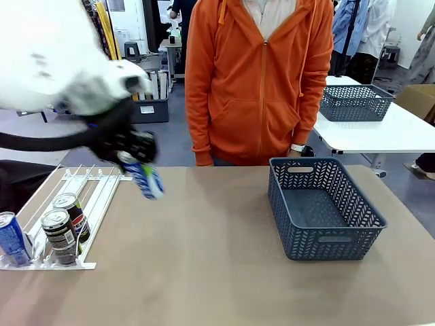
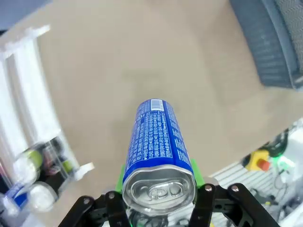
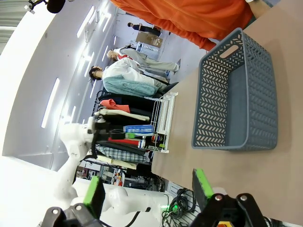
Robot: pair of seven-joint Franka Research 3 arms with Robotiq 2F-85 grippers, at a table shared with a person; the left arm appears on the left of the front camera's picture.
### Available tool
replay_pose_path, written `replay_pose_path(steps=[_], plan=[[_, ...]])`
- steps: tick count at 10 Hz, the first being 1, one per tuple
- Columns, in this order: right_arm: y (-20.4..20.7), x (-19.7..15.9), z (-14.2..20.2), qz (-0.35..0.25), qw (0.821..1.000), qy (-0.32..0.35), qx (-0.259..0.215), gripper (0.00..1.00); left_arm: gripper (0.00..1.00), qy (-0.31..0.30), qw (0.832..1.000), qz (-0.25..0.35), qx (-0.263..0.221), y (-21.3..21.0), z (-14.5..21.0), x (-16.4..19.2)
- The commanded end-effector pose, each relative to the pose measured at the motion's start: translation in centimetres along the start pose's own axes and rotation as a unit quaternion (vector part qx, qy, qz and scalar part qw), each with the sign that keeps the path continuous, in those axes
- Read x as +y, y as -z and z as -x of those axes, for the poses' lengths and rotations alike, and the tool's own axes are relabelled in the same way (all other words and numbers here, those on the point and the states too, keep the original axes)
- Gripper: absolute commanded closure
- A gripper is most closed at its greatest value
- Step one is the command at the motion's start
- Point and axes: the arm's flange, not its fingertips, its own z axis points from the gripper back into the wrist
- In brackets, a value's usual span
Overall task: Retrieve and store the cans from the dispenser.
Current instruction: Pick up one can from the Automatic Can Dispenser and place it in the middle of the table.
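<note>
Transfer step: your left gripper, clamped on a blue can, must next carry it right, and stand it on the table left of the basket.

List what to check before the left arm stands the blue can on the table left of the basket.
1. Left gripper shut on the blue can, gripped near its top end: ok.
2. Can clear of the dispenser: ok.
3. Table between can and basket bare: ok.
4. Basket upright, open side up: ok.
5. Person stands right behind the basket; hand clear of its rim: ok.
6. Right gripper open, holding nothing: ok.
</note>
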Motion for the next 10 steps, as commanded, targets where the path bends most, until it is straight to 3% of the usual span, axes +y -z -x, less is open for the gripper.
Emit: replay_pose_path(steps=[1, 4, 8, 9, 10], plan=[[0.0, 0.3, -0.4, -0.011, 1.0, -0.012, -0.009, 0.0, 1.0, 0.033, 0.998, -0.043, 0.045, 4.4, -4.3, -3.9], [0.0, 0.3, -0.4, -0.011, 1.0, -0.012, -0.009, 0.0, 1.0, 0.07, 0.989, -0.063, 0.111, 12.7, -5.3, -8.6], [0.0, 0.3, -0.4, -0.011, 1.0, -0.012, -0.009, 0.0, 1.0, 0.081, 0.985, -0.071, 0.137, 14.6, -4.5, -9.0], [0.0, 0.3, -0.4, -0.011, 1.0, -0.012, -0.009, 0.0, 0.56, 0.081, 0.985, -0.068, 0.139, 14.6, -4.6, -9.0], [0.0, 0.3, -0.4, -0.011, 1.0, -0.012, -0.009, 0.0, 0.0, 0.082, 0.985, -0.069, 0.137, 14.7, -4.6, -9.0]])
